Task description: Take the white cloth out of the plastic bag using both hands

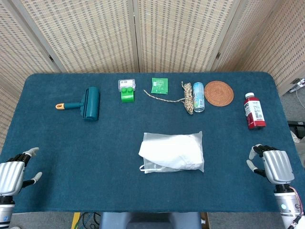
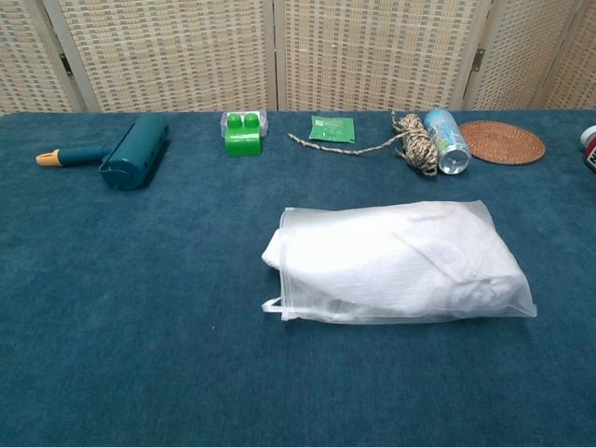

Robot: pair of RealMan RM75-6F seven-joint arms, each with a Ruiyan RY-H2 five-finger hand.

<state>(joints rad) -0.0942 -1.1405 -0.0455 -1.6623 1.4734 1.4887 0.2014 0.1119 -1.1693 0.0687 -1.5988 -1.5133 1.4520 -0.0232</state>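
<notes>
White cloth [image 2: 391, 256] inside plastic bag [image 2: 466, 303], centre of desk [image 1: 71, 157]; nothing extracted. Left hand [image 1: 14, 174] and right hand [image 1: 271, 164] idle at near corners, fingers apart, holding nothing, well apart from bag. Whole task outstanding. Blue felt surface; woven screens [image 1: 181, 33] behind.

Bare blue table [image 1: 71, 157] left, right and below the centre bag [image 1: 174, 151], row of clutter from lint roller [image 1: 88, 103] to red bottle [image 1: 254, 111] across the upper frame
</notes>
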